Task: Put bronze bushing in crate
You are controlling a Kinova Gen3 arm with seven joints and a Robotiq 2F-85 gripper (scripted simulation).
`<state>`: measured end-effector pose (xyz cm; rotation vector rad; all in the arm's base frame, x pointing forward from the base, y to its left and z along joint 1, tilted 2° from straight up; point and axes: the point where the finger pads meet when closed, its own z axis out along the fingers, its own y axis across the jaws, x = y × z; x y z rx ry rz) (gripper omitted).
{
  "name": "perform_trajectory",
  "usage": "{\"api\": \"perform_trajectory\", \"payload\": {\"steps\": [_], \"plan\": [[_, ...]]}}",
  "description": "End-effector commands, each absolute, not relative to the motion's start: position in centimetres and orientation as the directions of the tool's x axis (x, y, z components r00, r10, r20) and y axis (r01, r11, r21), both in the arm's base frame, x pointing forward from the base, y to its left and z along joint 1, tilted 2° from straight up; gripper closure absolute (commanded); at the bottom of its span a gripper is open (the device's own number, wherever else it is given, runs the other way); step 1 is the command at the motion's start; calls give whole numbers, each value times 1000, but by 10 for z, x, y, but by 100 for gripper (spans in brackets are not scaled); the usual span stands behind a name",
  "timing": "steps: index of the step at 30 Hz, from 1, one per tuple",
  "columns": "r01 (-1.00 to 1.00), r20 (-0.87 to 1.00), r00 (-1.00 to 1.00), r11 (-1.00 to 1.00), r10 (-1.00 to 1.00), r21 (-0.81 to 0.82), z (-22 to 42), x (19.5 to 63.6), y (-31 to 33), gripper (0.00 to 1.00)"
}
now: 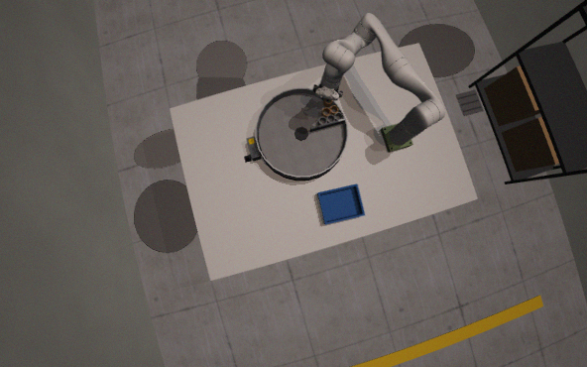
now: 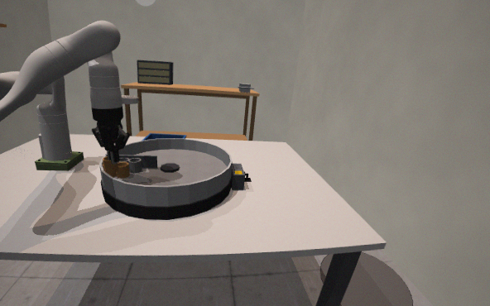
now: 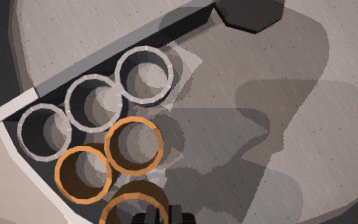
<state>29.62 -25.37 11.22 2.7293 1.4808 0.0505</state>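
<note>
Pincer [image 1: 328, 97] [image 2: 113, 160] [image 3: 162, 215], closed on the wall of one bronze bushing [image 1: 327, 103] [image 2: 108, 166] [image 3: 111, 206] — inside turning table [image 1: 258, 134] [image 2: 165, 194] [image 3: 75, 214], beside two more bronze, three grey rings [image 1: 323, 120] [image 2: 135, 165] [image 3: 119, 104]. Blue crate [image 1: 322, 209] [image 2: 165, 136] — apart, on table [image 1: 238, 228] [image 2: 290, 207].

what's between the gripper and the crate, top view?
In the top view, from the gripper toward the blue crate: bushings, the dark divider, then the turning table's rim.

A low straight grey divider [image 1: 327, 126] [image 2: 146, 160] [image 3: 125, 52] and three grey ring-shaped bushings [image 1: 331, 119] [image 3: 93, 103] block one side of the orange-brown bushings [image 1: 327, 110] [image 2: 122, 169] [image 3: 134, 146]. Toward the turning table's middle, the way lies open.
</note>
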Motion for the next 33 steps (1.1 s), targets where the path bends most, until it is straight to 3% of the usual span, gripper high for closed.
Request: {"api": "perform_trajectory", "payload": {"steps": [1, 33], "plan": [[837, 9, 545, -545, 838, 46, 115, 296, -254, 100], [837, 9, 547, -547, 837, 34, 122, 295, -253, 100]]}}
